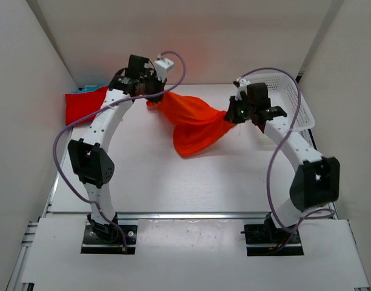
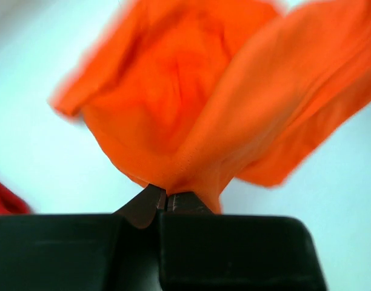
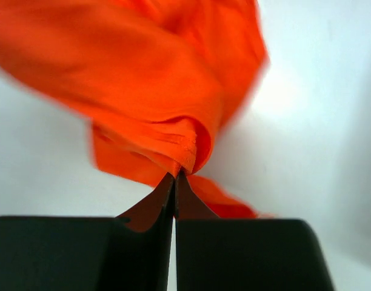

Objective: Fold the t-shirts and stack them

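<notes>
The orange t-shirt (image 1: 194, 124) hangs bunched between my two arms at the back middle of the table, its lower part sagging onto the surface. My left gripper (image 1: 154, 97) is shut on its left end, and cloth (image 2: 191, 115) rises straight from the shut tips (image 2: 166, 197). My right gripper (image 1: 231, 115) is shut on the right end, with a folded hem (image 3: 173, 115) pinched at the tips (image 3: 175, 176). A red t-shirt (image 1: 83, 104) lies flat at the back left, with a sliver of teal-blue cloth (image 1: 88, 89) showing behind it.
A white mesh basket (image 1: 288, 103) stands at the back right, just behind my right arm. White walls close in the left, right and back sides. The red t-shirt's edge (image 2: 3, 200) shows at the left of the left wrist view.
</notes>
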Robot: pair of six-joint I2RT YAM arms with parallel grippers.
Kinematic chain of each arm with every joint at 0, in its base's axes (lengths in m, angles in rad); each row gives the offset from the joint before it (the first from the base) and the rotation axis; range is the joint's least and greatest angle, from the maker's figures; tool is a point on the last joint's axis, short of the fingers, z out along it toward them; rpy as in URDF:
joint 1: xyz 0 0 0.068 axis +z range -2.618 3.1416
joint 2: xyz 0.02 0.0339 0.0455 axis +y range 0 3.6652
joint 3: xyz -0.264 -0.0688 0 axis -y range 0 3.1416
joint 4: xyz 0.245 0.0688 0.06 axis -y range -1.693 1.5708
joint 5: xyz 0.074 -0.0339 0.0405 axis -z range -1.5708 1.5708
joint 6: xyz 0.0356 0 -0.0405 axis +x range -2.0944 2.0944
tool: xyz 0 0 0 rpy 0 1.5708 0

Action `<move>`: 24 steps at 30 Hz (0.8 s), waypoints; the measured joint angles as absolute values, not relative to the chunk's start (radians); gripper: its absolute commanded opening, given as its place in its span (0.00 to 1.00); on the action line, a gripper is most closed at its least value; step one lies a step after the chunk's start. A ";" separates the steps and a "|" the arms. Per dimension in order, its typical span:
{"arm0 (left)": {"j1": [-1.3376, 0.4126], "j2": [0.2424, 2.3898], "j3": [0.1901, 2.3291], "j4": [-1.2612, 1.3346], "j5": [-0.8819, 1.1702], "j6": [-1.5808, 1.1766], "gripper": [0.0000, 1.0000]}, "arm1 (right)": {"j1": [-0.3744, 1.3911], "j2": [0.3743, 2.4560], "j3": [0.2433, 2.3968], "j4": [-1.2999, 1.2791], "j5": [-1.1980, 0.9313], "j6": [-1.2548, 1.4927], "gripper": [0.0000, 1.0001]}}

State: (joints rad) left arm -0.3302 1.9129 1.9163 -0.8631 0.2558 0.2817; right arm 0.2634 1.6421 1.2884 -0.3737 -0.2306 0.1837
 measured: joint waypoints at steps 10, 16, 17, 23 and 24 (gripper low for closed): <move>-0.031 1.834 2.053 -0.726 0.273 0.190 0.47 | 0.839 1.478 1.480 -0.332 -0.218 -0.258 0.40; 0.074 1.885 1.842 -0.768 0.099 0.196 0.83 | 0.882 1.726 1.589 -0.307 -0.268 -0.291 0.70; 0.078 1.888 1.800 -0.773 0.073 0.201 0.84 | 0.873 1.738 1.589 -0.305 -0.270 -0.286 0.70; 0.010 1.808 1.510 -0.809 -0.004 0.262 0.85 | 0.737 1.657 1.473 -0.243 -0.222 -0.157 0.59; -0.029 1.780 1.475 -0.813 -0.005 0.275 0.85 | 0.690 1.641 1.453 -0.239 -0.213 -0.121 0.57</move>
State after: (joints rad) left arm -0.0292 1.7802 1.4746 -0.8127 -0.0051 0.2752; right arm 0.6903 1.6413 1.4528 -0.2394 -0.2127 -0.1207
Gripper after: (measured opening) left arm 0.847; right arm 0.605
